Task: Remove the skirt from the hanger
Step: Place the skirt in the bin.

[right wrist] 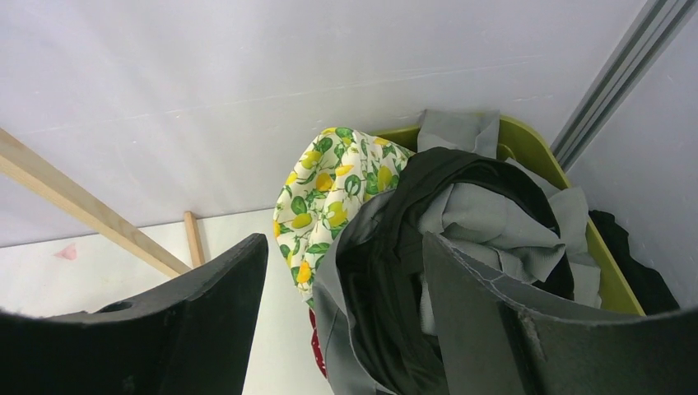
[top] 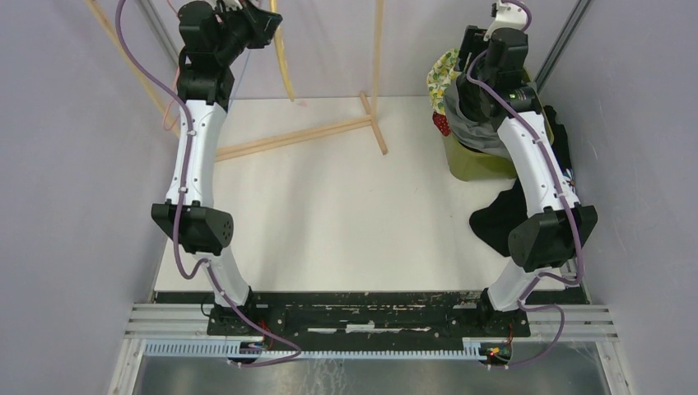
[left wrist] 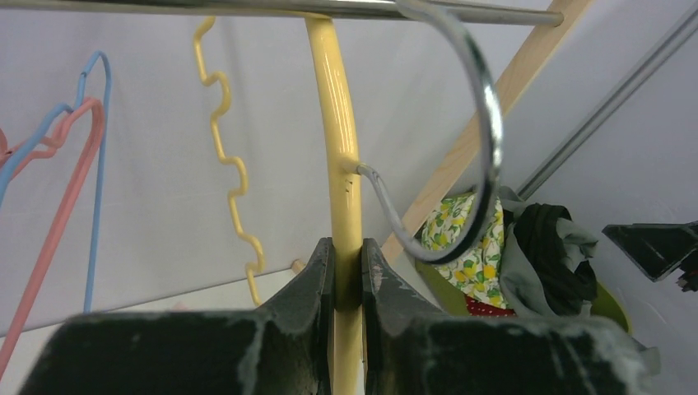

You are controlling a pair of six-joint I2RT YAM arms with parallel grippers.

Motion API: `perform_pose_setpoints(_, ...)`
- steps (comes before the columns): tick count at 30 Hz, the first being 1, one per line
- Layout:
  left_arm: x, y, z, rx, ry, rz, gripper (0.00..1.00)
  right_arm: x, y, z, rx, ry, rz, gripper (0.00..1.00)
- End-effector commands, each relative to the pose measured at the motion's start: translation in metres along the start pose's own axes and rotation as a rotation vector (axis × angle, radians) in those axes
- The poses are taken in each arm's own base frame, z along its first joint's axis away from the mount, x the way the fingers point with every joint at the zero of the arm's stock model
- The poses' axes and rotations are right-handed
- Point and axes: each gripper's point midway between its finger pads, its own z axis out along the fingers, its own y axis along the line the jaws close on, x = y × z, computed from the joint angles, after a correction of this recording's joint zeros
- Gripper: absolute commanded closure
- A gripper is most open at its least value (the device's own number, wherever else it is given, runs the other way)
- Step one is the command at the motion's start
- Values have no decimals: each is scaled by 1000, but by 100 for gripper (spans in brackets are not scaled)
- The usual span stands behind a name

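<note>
My left gripper (left wrist: 347,271) is shut on the shaft of a yellow hanger (left wrist: 342,156), which hangs by its metal hook (left wrist: 491,123) from a steel rail (left wrist: 247,6). No cloth shows on the hanger in either view (top: 284,58). My right gripper (right wrist: 344,243) is open and empty, just above a green basket (right wrist: 527,136) piled with clothes. A grey garment (right wrist: 486,222) and a black one (right wrist: 395,271) lie on top of the pile, between the right fingers. I cannot tell which one is the skirt.
A lemon-print cloth (right wrist: 325,189) and a red dotted one hang over the basket's left rim. Black cloth (top: 502,218) lies on the table by the right arm. A wooden rack frame (top: 288,140) crosses the far table. Pink (left wrist: 74,164) and blue (left wrist: 97,74) hangers hang left.
</note>
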Motion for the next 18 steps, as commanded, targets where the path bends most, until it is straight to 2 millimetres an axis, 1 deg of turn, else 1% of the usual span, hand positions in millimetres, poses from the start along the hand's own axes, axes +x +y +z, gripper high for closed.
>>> perform_pose_setpoints(1,-52,-33,-7,100,-140,6,97,-35,3,-14,-17,-99,25,25)
perform_pose_setpoints(7,-54,-25,8,97,-143,-70,97,-42,4,-18,-23,-115,31,26)
perform_pose_setpoints(9,-50,-19,15,93,-136,-95,97,-47,3,-20,-22,-124,32,26)
perform_pose_setpoints(14,-44,-15,20,90,-126,-109,97,-55,-1,-25,-5,-146,23,26)
perform_pose_setpoints(17,-36,-8,20,78,-104,-112,97,-55,-3,-27,2,-150,22,26)
perform_pose_setpoints(18,-31,-5,20,73,-92,-111,97,-54,-3,-27,2,-150,23,26)
